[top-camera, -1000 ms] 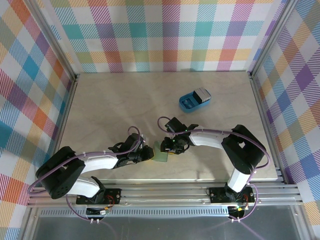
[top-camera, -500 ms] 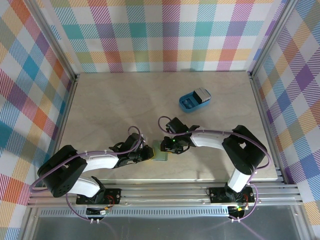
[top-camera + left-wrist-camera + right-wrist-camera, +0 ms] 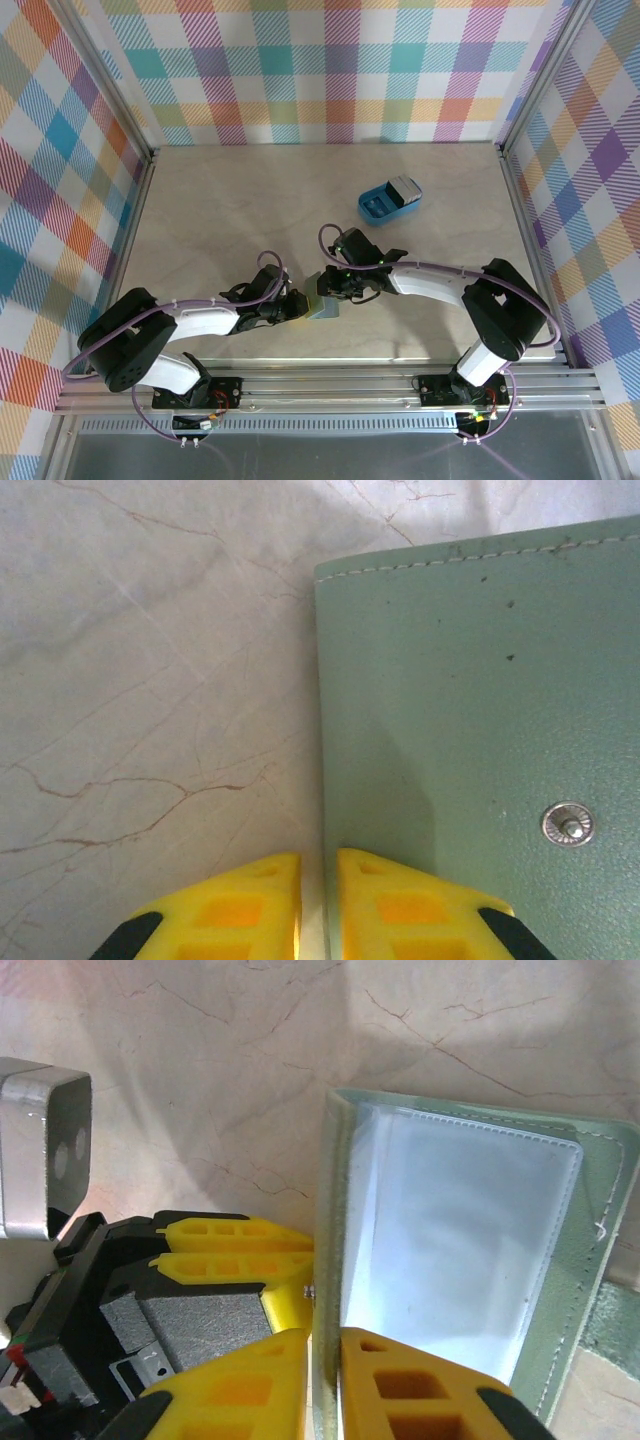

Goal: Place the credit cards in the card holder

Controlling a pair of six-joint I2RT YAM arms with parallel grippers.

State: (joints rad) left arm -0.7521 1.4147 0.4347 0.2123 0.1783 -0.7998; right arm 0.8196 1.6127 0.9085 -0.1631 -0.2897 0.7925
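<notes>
The sage-green card holder [image 3: 323, 306] lies near the table's front edge, between both grippers. My left gripper [image 3: 318, 858] is shut on its left edge, near a metal snap [image 3: 567, 823], and sits just left of it [image 3: 302, 305]. My right gripper [image 3: 325, 1336] is shut on the raised flap, which stands edge-on between the fingers. The flap's clear window pocket [image 3: 450, 1250] faces right. The left gripper's yellow fingers [image 3: 235, 1245] lie just beyond the flap. Grey-white credit cards [image 3: 405, 187] rest in the blue tray, far from both grippers.
The blue plastic tray [image 3: 378, 207] sits right of centre, behind the right arm. Metal rails run along the table's sides and front. The checked walls close in on three sides.
My right gripper has moved left over the card holder and closed on its flap, which now stands lifted. The left gripper has kept its hold in place.
</notes>
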